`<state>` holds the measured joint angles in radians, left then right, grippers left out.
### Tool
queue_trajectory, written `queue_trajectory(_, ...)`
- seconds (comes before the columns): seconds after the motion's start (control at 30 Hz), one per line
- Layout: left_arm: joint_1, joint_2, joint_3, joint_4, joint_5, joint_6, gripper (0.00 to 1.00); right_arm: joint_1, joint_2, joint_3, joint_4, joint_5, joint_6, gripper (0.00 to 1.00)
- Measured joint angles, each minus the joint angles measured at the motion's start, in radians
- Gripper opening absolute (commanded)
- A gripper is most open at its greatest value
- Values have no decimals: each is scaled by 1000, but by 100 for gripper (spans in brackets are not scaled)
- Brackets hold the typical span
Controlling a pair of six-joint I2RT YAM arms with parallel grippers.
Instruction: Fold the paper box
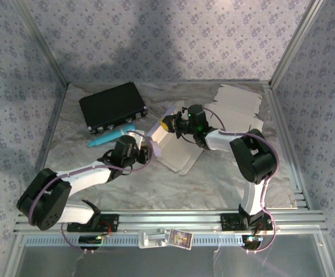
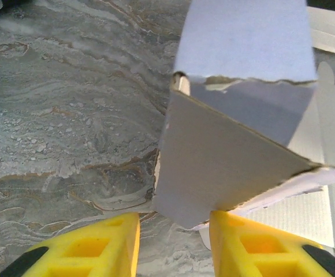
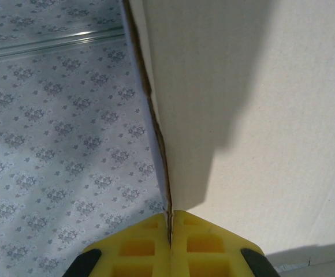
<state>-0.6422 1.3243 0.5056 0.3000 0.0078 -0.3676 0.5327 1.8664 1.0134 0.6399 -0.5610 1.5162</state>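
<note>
Centrally on a table (image 1: 213, 184) draped in grey, marble-patterned sheeting, walled in by floral-print fabric (image 1: 156, 34) stretched between aluminium posts, the paper box (image 1: 176, 151) lay half formed, a pale cardboard carton with one panel flat on the sheeting and another raised at its far end. The right gripper (image 3: 170, 214), reaching in from the right, had its yellow fingers pressed together on the thin edge of that raised panel, pinching it upright. The left gripper (image 2: 174, 218) came in from the near left with its fingers spread, a lower corner of the box's grey underside dipping between them; the carton's torn-looking fold line and an inner flap showed just above. A black case (image 1: 112, 107) sat towards the back left, with a teal object (image 1: 107, 138) lying just in front of it, close beside the left arm. A second flat sheet of cardboard (image 1: 239, 104) rested at the back right corner, its front edge right by the right arm. A small printed card (image 1: 180, 238) was fixed to the front rail (image 1: 173, 218) between the two bases.
</note>
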Motion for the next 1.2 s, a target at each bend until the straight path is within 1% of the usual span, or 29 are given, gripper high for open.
queue_trajectory(0.27, -54, 27, 0, 36, -80, -14, 38, 12, 14, -46, 115, 27, 26, 0)
queue_trajectory(0.6, -79, 40, 0, 43, -154, -34, 39, 16, 39, -102, 262, 50, 34, 0)
queue_trajectory(0.93, -131, 54, -1, 63, -242, -110, 40, 18, 50, -149, 369, 75, 61, 0)
queue_trajectory(1.2, -151, 54, -36, 147, -259, -117, 40, 20, 68, -153, 412, 92, 95, 0)
